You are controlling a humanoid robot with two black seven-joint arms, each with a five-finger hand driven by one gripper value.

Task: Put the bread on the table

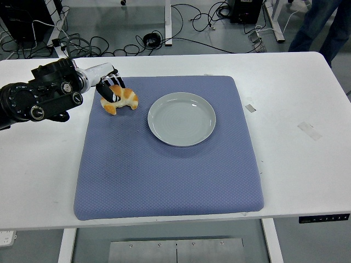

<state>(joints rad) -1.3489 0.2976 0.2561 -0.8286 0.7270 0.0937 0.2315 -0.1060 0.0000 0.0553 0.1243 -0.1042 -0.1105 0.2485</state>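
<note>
Head view, bread [122, 99]: a croissant over the far-left corner of the blue mat [170, 164], at 9 o'clock from the plate [181, 119].
Left hand [109, 87]: fingers curled around the croissant.
Risk: it may land on the mat, not the table [307, 98]; or roll when released.
Right hand: not visible.

A white table [307, 164] fills most of the frame, its near edge along the bottom. A large blue mat [164, 175] lies on its middle. Two small tape strips rest right of the mat: one [250, 108] just beside it, another [309, 130] further right.
</note>
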